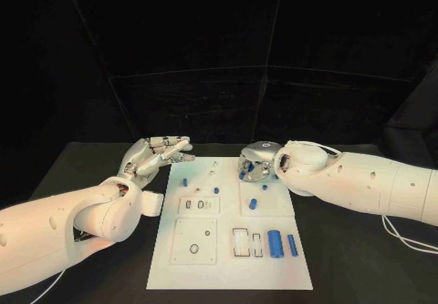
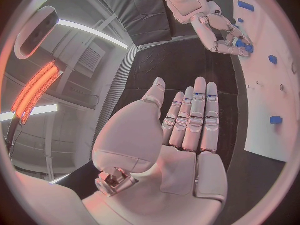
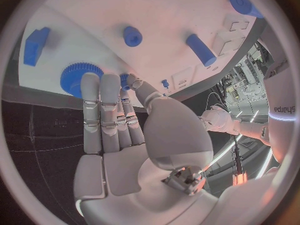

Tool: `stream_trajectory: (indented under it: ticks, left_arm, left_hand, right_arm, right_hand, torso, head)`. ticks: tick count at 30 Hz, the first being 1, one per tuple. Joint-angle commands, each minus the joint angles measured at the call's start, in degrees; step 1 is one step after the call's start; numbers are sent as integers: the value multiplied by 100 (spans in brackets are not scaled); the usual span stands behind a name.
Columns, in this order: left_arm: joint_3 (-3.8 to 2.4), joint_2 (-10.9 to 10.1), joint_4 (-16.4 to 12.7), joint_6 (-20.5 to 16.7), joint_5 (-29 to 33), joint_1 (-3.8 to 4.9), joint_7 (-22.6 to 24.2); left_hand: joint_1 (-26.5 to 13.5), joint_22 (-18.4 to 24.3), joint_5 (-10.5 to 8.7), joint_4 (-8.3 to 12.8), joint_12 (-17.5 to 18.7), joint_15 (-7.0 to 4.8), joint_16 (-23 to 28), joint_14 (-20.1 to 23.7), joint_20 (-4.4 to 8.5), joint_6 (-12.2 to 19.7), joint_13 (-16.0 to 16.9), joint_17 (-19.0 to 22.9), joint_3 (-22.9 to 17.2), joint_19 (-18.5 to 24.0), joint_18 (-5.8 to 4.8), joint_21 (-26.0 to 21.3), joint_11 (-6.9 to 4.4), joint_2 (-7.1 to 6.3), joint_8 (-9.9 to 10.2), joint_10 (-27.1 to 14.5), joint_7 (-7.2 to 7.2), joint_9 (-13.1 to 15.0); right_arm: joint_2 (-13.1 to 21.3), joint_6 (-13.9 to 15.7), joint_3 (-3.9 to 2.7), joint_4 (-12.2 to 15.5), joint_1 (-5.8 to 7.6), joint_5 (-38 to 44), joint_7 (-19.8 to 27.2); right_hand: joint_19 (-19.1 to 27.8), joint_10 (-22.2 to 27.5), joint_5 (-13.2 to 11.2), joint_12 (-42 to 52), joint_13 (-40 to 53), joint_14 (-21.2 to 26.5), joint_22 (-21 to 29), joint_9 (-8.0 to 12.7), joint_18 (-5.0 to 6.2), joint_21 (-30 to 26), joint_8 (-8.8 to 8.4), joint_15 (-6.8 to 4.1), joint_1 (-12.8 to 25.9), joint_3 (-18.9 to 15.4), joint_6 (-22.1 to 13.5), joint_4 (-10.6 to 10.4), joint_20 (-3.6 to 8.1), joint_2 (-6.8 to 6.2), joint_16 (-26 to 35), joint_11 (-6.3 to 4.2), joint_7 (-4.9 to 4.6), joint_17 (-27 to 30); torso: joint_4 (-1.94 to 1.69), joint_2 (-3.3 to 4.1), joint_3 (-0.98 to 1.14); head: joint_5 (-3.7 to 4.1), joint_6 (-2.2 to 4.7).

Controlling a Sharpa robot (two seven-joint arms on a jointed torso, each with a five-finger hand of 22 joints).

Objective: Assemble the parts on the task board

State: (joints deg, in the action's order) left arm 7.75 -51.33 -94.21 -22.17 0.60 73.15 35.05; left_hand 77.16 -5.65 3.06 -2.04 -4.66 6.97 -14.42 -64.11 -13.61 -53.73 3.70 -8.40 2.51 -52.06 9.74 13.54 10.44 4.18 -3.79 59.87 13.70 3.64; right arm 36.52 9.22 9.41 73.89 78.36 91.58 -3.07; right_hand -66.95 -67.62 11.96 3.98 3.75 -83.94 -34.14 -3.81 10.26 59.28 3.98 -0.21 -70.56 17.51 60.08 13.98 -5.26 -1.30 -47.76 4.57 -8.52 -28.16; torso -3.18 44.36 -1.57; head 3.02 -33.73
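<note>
White, the task board [image 1: 183,269] lies in the middle of the black table [image 1: 356,266]; my left hand [image 1: 157,155] hovers off the board's far left corner, fingers together and partly curled, holding nothing; my right hand [image 1: 257,161] is curled down over the board's far right part, fingertips by a blue gear [image 3: 78,77], though whether it grips anything I cannot tell; two blue cylinders [image 1: 276,242] lie near the board's near right edge; small blue pegs [image 1: 253,203] dot its middle.
</note>
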Motion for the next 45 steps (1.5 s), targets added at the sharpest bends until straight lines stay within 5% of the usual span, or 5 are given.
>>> stream_trajectory:
  ticks: [1, 14, 26, 36, 45]
  left_arm:
    - [-5, 2, -1, 41, 20, 7, 14]
    - [-5, 4, 12, 57, 28, 7, -8]
    - [-5, -12, 17, 140, 98, 8, -42]
    - [-5, -27, 15, 251, 230, 16, -80]
    - [-5, -17, 23, 273, 245, 18, -90]
  left_hand:
    - [-60, 9, -12, 39, 18, 24, 11, -7, -8, 30, -8, -5, -10, -32, 67, -24, 8, -17, 24, -51, 42, -1]
    - [-61, 10, -12, 41, 18, 25, 14, -6, -8, 30, -8, -6, -10, -32, 67, -26, 8, -16, 23, -53, 42, 0]
    - [-78, 27, -12, 63, 27, 36, 54, -9, -17, 82, -9, -20, -7, -40, 68, -52, 26, -12, 25, -110, 61, -1]
    - [-85, 38, -12, 80, 16, 43, 90, 7, -23, 81, -5, -23, -5, -38, 67, -72, 27, -14, 14, -114, 61, 4]
    - [-84, 42, -12, 86, 11, 43, 99, 9, -24, 76, -3, -24, -7, -39, 67, -77, 25, -12, 10, -111, 59, 6]
  right_arm:
    - [-14, -110, -4, -2, 13, 48, -6]
    - [-82, 25, -4, -64, 12, -8, 60]
    - [30, 826, -6, 147, 12, -169, 310]
    - [-87, 1088, -200, 30, 13, -188, 59]
    - [-377, 1188, -251, -247, 12, -193, -40]
  right_hand:
    - [-79, -76, -60, 23, -2, -109, -159, -4, -90, 125, -9, -53, -22, 111, 20, -2, 0, 78, -167, -1, 0, -162]
    - [-104, -242, -211, 7, -2, -29, -527, -8, -131, 464, 1, -39, -55, 596, 150, -38, -4, 119, -638, 5, -44, -530]
    - [-244, -482, -110, 50, 29, -32, -1045, -26, -199, 853, 45, -77, -68, 988, 346, -111, 21, 80, -1093, -55, 4, -956]
    - [-209, -495, -199, 15, 25, -2, -1092, -19, -204, 912, 21, -74, 46, 1059, 360, -263, 19, 8, -1183, -57, 9, -1001]
    - [-203, -485, -233, -5, 22, 1, -1131, -15, -207, 949, 5, -73, 86, 1102, 353, -356, 16, -27, -1256, -56, 12, -1058]
  torso:
    - [8, 22, -6]
    - [-6, 31, -20]
    - [7, 44, -26]
    - [-5, 63, -25]
    - [-24, 84, -30]
  head:
    - [-10, -24]
    - [-29, -21]
    - [-88, 13]
    - [-112, 48]
    - [-132, 29]
